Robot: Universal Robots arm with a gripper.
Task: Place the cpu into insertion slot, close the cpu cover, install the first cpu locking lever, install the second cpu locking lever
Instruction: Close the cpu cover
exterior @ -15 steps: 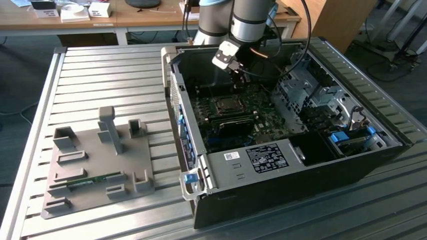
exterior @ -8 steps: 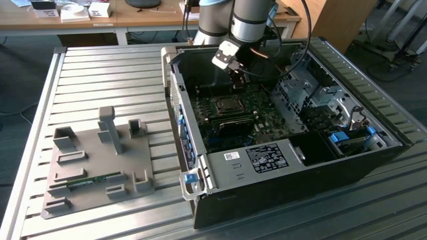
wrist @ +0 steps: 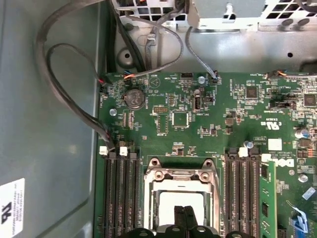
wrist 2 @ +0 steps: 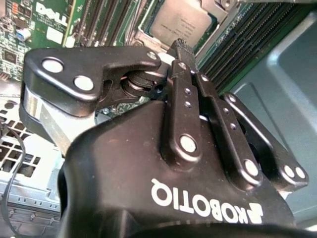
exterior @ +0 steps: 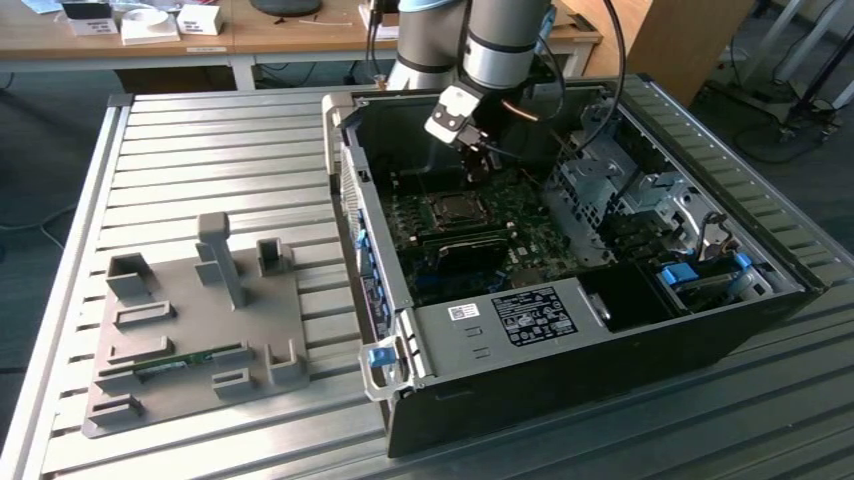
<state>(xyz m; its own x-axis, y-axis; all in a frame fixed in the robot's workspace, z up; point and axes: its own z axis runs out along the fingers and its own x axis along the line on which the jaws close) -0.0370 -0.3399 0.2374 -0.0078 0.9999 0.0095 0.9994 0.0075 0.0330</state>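
Note:
The cpu point(wrist: 166, 203) lies flat in the insertion slot point(exterior: 455, 208) of the green motherboard, its silvery top point(wrist 2: 181, 22) showing. The cpu cover point(wrist: 181, 174) is down around it, and the chip shows through the cover's square window. My gripper point(wrist: 184, 220) hangs above the cpu's edge toward the vented metal, fingers pressed together with nothing between them. In the second wrist view the shut fingertips point(wrist 2: 180, 45) point at the chip's near edge. In the exterior view the gripper point(exterior: 477, 165) reaches down into the open black case. Where the locking levers lie is not clear.
Black memory slots point(wrist: 120, 193) flank the socket, with one green memory stick point(wrist: 267, 198) beside them. Loose cables point(wrist: 74, 99) run along the case wall. A drive cage point(exterior: 601, 180) stands at the exterior view's right. A grey fixture plate point(exterior: 200, 330) sits on the table outside the case.

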